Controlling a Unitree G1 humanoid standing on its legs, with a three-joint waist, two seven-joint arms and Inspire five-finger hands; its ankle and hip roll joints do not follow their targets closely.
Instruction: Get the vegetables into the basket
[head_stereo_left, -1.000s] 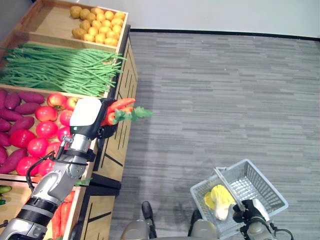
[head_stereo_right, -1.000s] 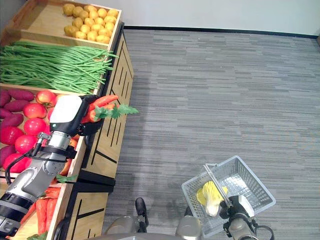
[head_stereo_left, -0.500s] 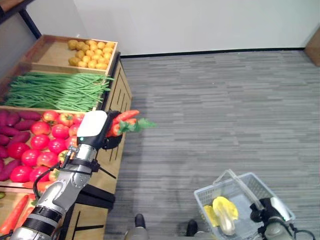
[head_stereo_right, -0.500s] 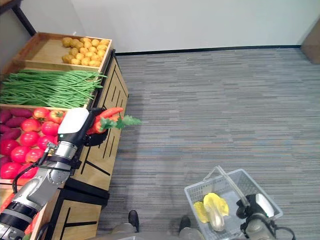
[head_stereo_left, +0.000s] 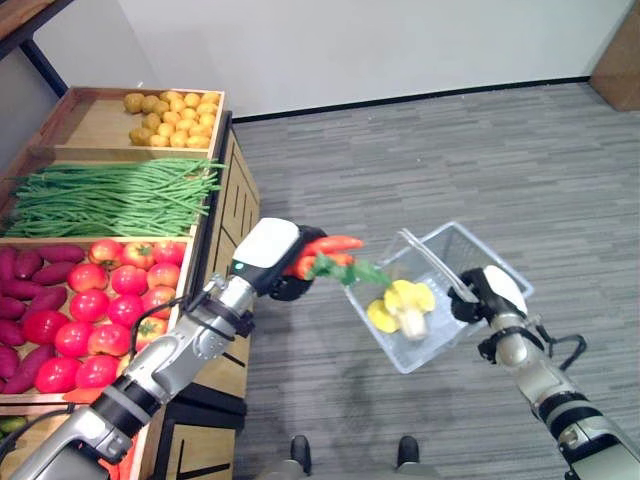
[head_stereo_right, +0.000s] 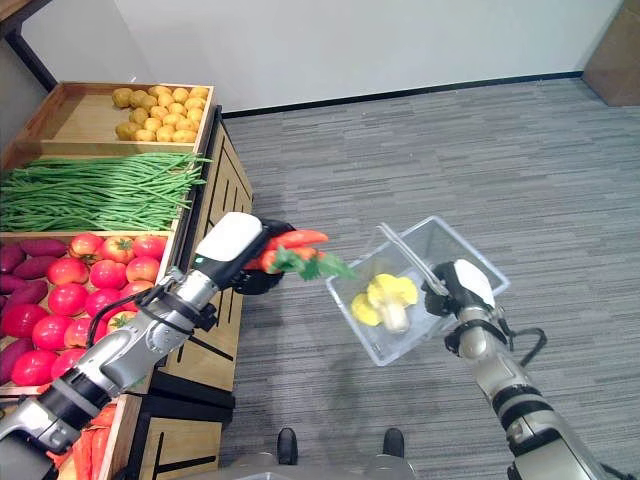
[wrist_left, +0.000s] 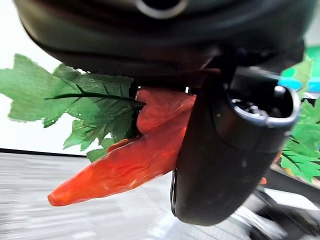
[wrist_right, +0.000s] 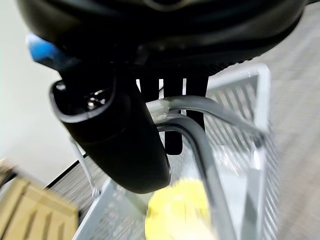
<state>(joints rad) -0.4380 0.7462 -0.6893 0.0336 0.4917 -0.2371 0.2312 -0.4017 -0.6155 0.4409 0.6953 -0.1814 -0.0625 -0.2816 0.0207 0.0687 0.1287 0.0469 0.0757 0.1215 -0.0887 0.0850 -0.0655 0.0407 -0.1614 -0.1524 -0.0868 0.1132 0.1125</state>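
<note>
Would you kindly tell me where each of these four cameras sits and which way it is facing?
Left eye view: on the head, looking down at the produce stand, carrots in the left hand, and the basket held by the right hand; both arms show.
Right eye view: beside it, same scene.
Left wrist view: on the left wrist, looking along the hand curled round the carrots.
Right wrist view: on the right wrist, looking along the hand at the basket handle.
Both wrist views share their objects with the eye views.
</note>
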